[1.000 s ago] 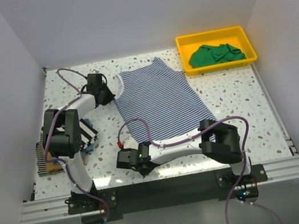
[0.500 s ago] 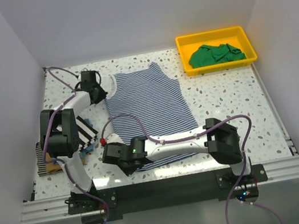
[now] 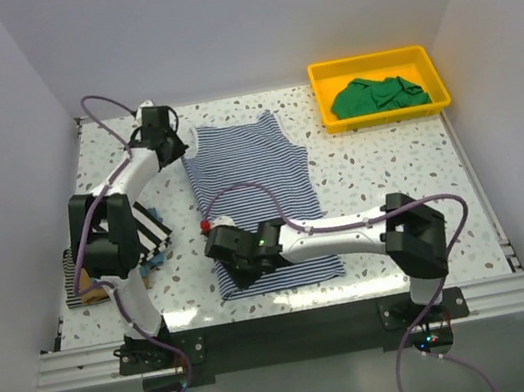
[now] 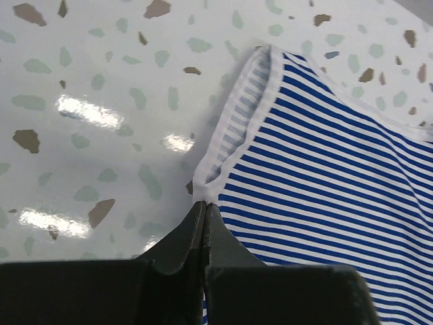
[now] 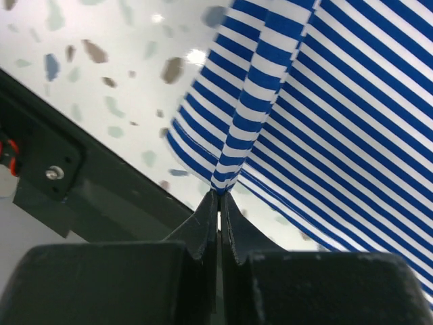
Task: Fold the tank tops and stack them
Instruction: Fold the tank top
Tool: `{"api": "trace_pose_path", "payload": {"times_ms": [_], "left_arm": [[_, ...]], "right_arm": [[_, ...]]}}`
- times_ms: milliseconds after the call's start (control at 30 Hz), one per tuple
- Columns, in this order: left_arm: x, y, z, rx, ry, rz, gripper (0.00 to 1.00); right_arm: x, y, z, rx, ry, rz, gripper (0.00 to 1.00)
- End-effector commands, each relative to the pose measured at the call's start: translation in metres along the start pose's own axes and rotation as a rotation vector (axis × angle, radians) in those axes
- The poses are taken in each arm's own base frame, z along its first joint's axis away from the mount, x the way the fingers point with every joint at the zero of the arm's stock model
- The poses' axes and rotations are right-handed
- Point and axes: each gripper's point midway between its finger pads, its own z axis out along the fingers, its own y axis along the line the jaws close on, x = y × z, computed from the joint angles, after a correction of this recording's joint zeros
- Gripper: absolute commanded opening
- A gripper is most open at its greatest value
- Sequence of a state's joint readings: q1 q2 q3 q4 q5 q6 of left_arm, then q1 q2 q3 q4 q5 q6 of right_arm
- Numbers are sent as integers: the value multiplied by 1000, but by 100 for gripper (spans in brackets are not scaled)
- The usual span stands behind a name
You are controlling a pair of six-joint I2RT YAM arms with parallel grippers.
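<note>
We see the thin striped tank top (image 3: pixel 256 192) lying flat in the middle of the surface (image 3: pixel 392 183), with its straps toward 12 o'clock and its bottom edge toward 6 o'clock. The left claw (image 3: pixel 180 152) is pinched tight on the white strap edge at about 11 o'clock. The right claw (image 3: pixel 229 280) is pinched tight on the bottom corner at about 7 o'clock. So both claws hold the same long side of the top, and we think the job now is to pull that side straight or fold it over toward 3 o'clock. To do this well, we should move both claws together at the same speed, stay low, and keep the edge between them tight so the cloth does not sag or bunch. We should let go only when the edge lies flat. The top view shows things the wrist views cannot: the green tank top (image 3: pixel 376 95) waits in the yellow tray (image 3: pixel 385 116) at 1 o'clock, and a small pile (image 3: pixel 151 231) of other tops sits at 9 o'clock. The left wrist view shows the left claw (image 4: pixel 204 210) closed on the white trim. The right wrist view shows the right claw (image 5: pixel 218 196) closed on a raised fold of stripes, close to the surface's near edge.
</note>
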State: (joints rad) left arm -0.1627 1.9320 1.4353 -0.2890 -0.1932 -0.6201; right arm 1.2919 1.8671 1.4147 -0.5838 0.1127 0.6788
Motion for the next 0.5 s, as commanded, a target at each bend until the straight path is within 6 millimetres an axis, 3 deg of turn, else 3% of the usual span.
{"api": "trace_pose_path", "payload": {"times_ms": [0,133,467], "left_arm": [[-30,-54,-15,100,-114,57,0],[-12,-79,-10,124,-95,91,0],[35,-116,3,189,-29,154,0]], "right_arm": [[-6,5,-32,-117,-47,91,0],[16,-19,-30,-90,-39,142,0],[44,-38,-20,-66,-25,215,0]]}}
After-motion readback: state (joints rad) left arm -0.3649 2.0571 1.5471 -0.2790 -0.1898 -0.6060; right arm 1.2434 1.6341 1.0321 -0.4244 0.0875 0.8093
